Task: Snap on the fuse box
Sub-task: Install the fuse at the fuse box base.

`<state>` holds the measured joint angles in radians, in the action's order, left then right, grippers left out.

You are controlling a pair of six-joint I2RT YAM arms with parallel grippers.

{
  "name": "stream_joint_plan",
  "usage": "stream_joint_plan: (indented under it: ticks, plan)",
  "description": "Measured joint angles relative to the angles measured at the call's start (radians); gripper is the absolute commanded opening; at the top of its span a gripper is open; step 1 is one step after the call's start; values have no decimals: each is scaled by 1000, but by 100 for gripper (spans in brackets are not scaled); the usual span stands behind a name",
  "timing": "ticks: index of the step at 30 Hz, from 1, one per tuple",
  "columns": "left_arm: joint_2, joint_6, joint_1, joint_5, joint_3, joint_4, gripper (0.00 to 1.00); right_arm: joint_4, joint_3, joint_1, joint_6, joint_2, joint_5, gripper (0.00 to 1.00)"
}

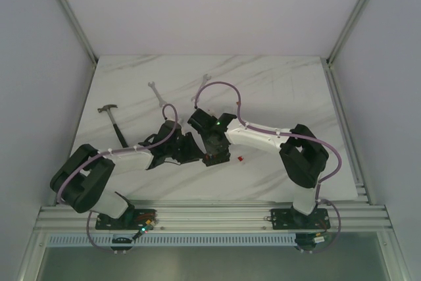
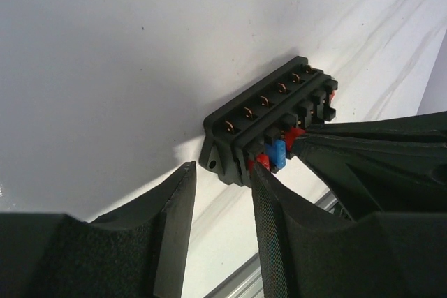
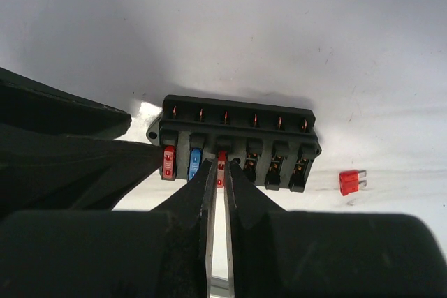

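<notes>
The small black rectangular plastic fuse box (image 3: 237, 141) lies flat on the white marble-patterned table (image 1: 276, 90), right under the spot where the two arms meet. It is uncovered. At its left end, as the right wrist sees it, a red fuse (image 3: 168, 162) and a blue fuse (image 3: 195, 164) sit side by side.

The right gripper (image 3: 222, 169) comes at the box's long side. Its fingers are drawn almost together, pinching a small red blade fuse (image 3: 221, 160) that stands in the slot next to the blue one.

The left gripper (image 2: 222, 179) is at the box's short end with its fingers apart and the box's near corner between them. One finger (image 2: 279, 228) lies against the box's corner.

A loose red plastic fuse (image 3: 352, 182) lies on the table just beside the box's other end. Two flat metal wrenches (image 1: 155, 90) lie well beyond the box, toward the far side, and a hammer lies far to its left.
</notes>
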<state>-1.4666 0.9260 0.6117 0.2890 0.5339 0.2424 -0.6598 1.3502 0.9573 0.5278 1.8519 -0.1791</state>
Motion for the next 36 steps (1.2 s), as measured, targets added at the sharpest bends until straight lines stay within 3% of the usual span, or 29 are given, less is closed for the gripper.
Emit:
stream_joint_plan:
  ticks: [12, 36]
  plan:
    - [-31, 16, 0, 22, 0, 15, 39, 16, -10, 6, -10, 5, -1, 0]
    - [-35, 23, 0, 27, 1, 19, 37, 49, -51, 10, -24, -22, -31, 0]
